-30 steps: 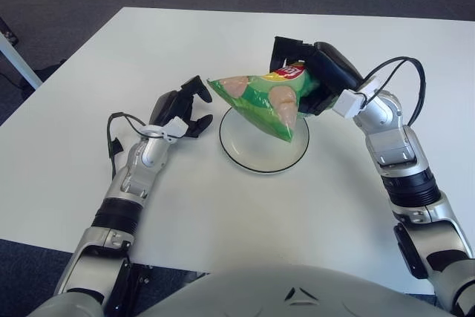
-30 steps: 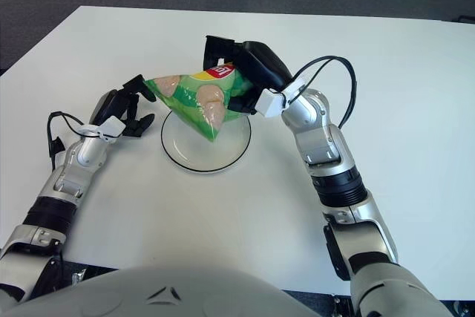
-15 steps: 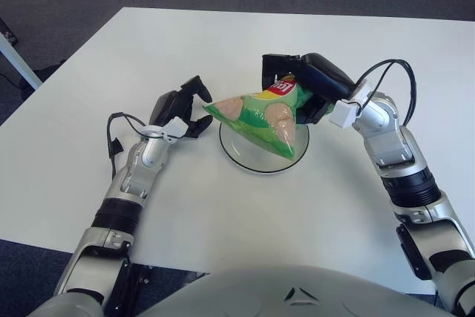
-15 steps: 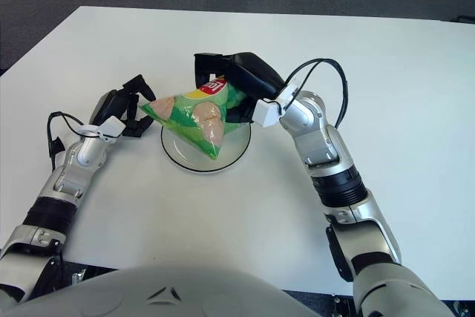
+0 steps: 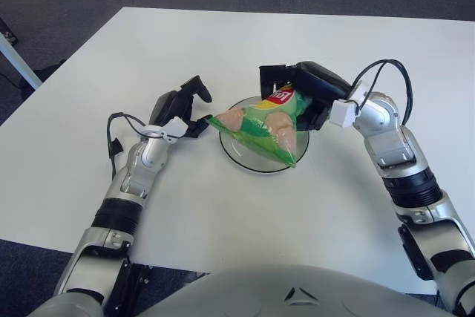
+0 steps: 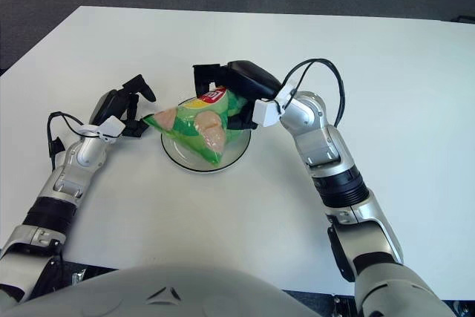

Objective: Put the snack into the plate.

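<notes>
Left eye view: your right hand [image 5: 293,94] grips the upper end of the green snack bag [image 5: 261,125], its dark fingers wrapped around the red-logo corner, holding the bag tilted over the white plate [image 5: 252,159]. The bag's lower edge reaches down to the plate's near rim — whether it touches cannot be told. Your left hand [image 5: 182,107] sits just left of the plate, fingers loosely spread and grasping nothing, one fingertip near the bag's left corner. Everything stands on the white table [image 5: 223,206].

Right eye view: the same scene, shifted slightly. Your right hand [image 6: 226,87] clasps the bag [image 6: 194,125] above the plate [image 6: 185,161] — the bag covers most of the dish. Your left hand [image 6: 122,105] shows beside the plate's left rim, relaxed and empty, apart from the bag.
</notes>
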Controlling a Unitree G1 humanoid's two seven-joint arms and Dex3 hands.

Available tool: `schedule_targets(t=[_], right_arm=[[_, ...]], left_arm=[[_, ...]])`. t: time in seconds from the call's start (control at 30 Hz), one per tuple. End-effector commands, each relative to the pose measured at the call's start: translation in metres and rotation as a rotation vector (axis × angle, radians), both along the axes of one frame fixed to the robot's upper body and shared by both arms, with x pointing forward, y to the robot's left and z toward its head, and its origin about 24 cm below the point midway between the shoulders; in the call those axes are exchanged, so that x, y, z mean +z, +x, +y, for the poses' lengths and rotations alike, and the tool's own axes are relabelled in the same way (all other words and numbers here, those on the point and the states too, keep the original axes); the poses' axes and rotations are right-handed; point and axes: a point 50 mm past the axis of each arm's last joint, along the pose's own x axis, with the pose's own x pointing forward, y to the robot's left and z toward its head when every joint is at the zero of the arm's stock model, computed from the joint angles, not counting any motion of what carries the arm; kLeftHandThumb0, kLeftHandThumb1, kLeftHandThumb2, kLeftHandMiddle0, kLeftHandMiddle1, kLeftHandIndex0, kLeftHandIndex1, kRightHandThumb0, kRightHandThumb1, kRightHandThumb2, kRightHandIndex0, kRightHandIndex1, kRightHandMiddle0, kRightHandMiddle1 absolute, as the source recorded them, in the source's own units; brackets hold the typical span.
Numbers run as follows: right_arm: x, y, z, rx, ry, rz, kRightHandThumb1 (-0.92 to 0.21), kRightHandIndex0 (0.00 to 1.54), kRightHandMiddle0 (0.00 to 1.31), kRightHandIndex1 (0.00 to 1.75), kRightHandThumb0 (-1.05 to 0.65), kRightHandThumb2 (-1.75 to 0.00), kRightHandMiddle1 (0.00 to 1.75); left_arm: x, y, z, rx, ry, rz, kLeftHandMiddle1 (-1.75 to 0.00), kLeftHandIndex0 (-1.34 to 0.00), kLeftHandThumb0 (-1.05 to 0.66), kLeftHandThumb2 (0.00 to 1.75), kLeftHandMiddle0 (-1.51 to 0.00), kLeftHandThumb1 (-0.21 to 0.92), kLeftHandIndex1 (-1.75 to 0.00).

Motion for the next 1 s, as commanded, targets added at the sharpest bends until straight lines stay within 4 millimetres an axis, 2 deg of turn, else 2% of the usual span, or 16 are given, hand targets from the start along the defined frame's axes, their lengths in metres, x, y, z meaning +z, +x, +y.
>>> schedule_targets(t=[0.0,0.07,0.17,0.2,0.23,0.3,0.4,0.43,0.47,0.5,0.63,0.67,0.77,0.83,0.97], right_arm=[[-0.003,-0.002,-0.002,0.006,-0.03,0.039,-0.01,0.83,0.72,1.74,-0.01,-1.6,1.55],[-0.004,-0.001,-0.003,0.004,-0.053,0.058,-0.05,0.8,0.73,1.74,-0.01,-1.54,1.5],[-0.006,0.0,-0.004,0.032,-0.134,0.083,-0.21,0.68,0.64,1.75,-0.01,-1.35,1.45],[-0.007,0.0,-0.005,0.043,-0.153,0.088,-0.34,0.46,0.6,1.73,-0.15,-1.17,1.5],[-0.007,-0.001,-0.004,0.054,-0.168,0.09,-0.39,0.38,0.58,1.72,-0.2,-1.1,1.52],[-0.008,-0.001,-0.004,0.074,-0.192,0.093,-0.58,0.16,0.51,1.55,-0.31,-0.85,1.55],[-0.009,-0.001,-0.005,0.104,-0.225,0.091,-0.42,0.05,0.2,1.25,-0.53,-0.94,1.44],[-0.009,-0.002,-0.005,0.112,-0.234,0.089,-0.4,0.03,0.13,1.12,-0.59,-0.95,1.41],[-0.009,-0.002,-0.005,0.125,-0.249,0.084,-0.39,0.03,0.1,1.08,-0.61,-0.95,1.39],[-0.009,-0.002,-0.005,0.133,-0.258,0.08,-0.4,0.02,0.07,0.94,-0.66,-0.94,1.32],[-0.008,-0.001,-0.007,0.168,-0.289,0.069,-0.43,0.0,0.01,0.7,-0.73,-0.88,1.15],[-0.008,0.0,-0.008,0.18,-0.299,0.066,-0.44,0.0,0.01,0.59,-0.75,-0.86,1.01],[-0.008,0.0,-0.009,0.233,-0.328,0.056,-0.48,0.0,0.0,0.39,-0.78,-0.81,0.77],[-0.008,0.0,-0.01,0.284,-0.343,0.045,-0.51,0.0,0.0,0.19,-0.81,-0.76,0.53],[-0.007,0.002,-0.014,0.326,-0.352,0.029,-0.55,0.0,0.0,0.04,-0.84,-0.71,0.28]], left_arm=[[-0.027,-0.011,0.001,0.011,0.014,0.118,-1.75,-0.52,-0.44,1.17,-1.18,0.43,-1.75],[-0.027,-0.011,0.002,0.012,0.015,0.117,-1.75,-0.52,-0.44,1.17,-1.18,0.43,-1.75],[-0.027,-0.011,0.002,0.01,0.011,0.131,-1.75,-0.52,-0.44,1.18,-1.18,0.43,-1.75],[-0.027,-0.011,0.002,0.01,0.009,0.135,-1.75,-0.52,-0.44,1.18,-1.18,0.43,-1.75],[-0.027,-0.011,0.003,0.009,0.007,0.138,-1.75,-0.52,-0.44,1.18,-1.18,0.43,-1.75],[-0.027,-0.012,0.003,0.008,0.002,0.143,-1.75,-0.52,-0.45,1.18,-1.18,0.43,-1.75],[-0.027,-0.012,0.003,0.009,-0.001,0.143,-1.75,-0.52,-0.45,1.18,-1.19,0.43,-1.75],[-0.026,-0.012,0.002,0.01,-0.001,0.14,-1.75,-0.52,-0.45,1.18,-1.19,0.43,-1.75],[-0.026,-0.012,0.002,0.013,0.001,0.132,-1.75,-0.53,-0.45,1.18,-1.19,0.43,-1.75],[-0.026,-0.012,0.002,0.015,0.002,0.126,-1.75,-0.53,-0.45,1.18,-1.19,0.43,-1.75],[-0.025,-0.012,0.001,0.018,0.004,0.111,-1.75,-0.53,-0.45,1.18,-1.19,0.42,-1.75],[-0.025,-0.012,0.001,0.017,0.005,0.109,-1.75,-0.53,-0.45,1.19,-1.2,0.42,-1.75],[-0.025,-0.012,0.001,0.014,0.01,0.107,-1.75,-0.53,-0.45,1.19,-1.2,0.42,-1.75],[-0.025,-0.012,0.001,0.013,0.016,0.116,-1.75,-0.54,-0.45,1.21,-1.22,0.41,-1.75],[-0.026,-0.012,0.001,0.012,0.02,0.136,-1.75,-0.56,-0.46,1.24,-1.24,0.38,-1.75]])
